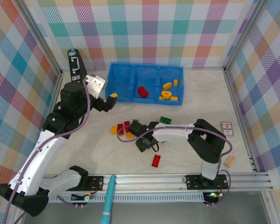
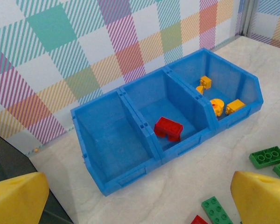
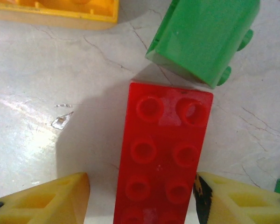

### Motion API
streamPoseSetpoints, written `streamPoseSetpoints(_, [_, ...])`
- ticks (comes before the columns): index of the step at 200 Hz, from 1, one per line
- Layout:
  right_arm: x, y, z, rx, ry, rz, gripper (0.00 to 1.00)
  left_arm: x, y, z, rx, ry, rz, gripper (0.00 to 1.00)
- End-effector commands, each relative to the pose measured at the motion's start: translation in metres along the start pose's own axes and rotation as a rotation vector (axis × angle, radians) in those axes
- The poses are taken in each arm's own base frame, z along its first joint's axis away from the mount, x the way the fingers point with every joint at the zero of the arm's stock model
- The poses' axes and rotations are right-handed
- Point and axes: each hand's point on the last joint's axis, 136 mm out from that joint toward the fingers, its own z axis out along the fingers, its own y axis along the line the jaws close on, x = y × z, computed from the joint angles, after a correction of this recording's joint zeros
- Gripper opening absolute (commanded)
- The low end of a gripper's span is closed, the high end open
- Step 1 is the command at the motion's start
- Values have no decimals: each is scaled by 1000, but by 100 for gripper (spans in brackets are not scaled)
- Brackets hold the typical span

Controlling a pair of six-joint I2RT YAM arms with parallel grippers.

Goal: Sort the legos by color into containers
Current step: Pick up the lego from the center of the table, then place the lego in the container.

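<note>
Near the middle of the table [image 1: 126,161], the right gripper [image 3: 142,198] straddles a long red brick [image 3: 163,158], jaws parted, not yet clamped. By the blue tray's [image 2: 126,179] left end the left gripper [image 2: 140,198] hangs wide open; a small red brick [image 2: 168,128] lies in the tray's middle compartment

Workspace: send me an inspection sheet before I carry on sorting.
Surface: pale veined table, no spills.
Job's things: blue tray holds one red brick in the middle compartment, yellow pieces in the right, left one empty; loose bricks on the table.
Clutter: black case, white card, wooden block, teal tool.
Grippers: left gripper open, empty; right gripper open astride a long red brick.
Cables: purple cables along both arms.
Surroundings: plaid walls, metal frame.
</note>
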Motion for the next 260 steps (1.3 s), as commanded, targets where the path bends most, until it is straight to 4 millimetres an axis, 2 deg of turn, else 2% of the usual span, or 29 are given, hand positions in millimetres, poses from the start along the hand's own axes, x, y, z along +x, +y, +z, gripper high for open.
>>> streamPoseSetpoints(1, [5,-3,9,19,35,-20,59,-8,5,-1,-19,-16,3,100])
streamPoseSetpoints(81, [-1,-14,16,-21,60,52,41,-3,6,7,-22,10,7,100])
streamPoseSetpoints(115, [-23,-35,2,-164,-15,218,36,-1,7,7,-31,15,14,100])
streamPoseSetpoints(137, [-52,-48,-21,-215,-91,228,35,-2,10,5,-46,11,19,100])
streamPoseSetpoints(174, [-109,-69,-54,-187,-205,147,35,-1,12,4,-56,10,28,100])
streamPoseSetpoints(230, [-205,-122,-71,-101,-394,96,35,-1,14,1,-69,7,37,100])
streamPoseSetpoints(260, [-246,-154,-67,-56,-479,103,35,-3,14,-2,-72,-3,37,100])
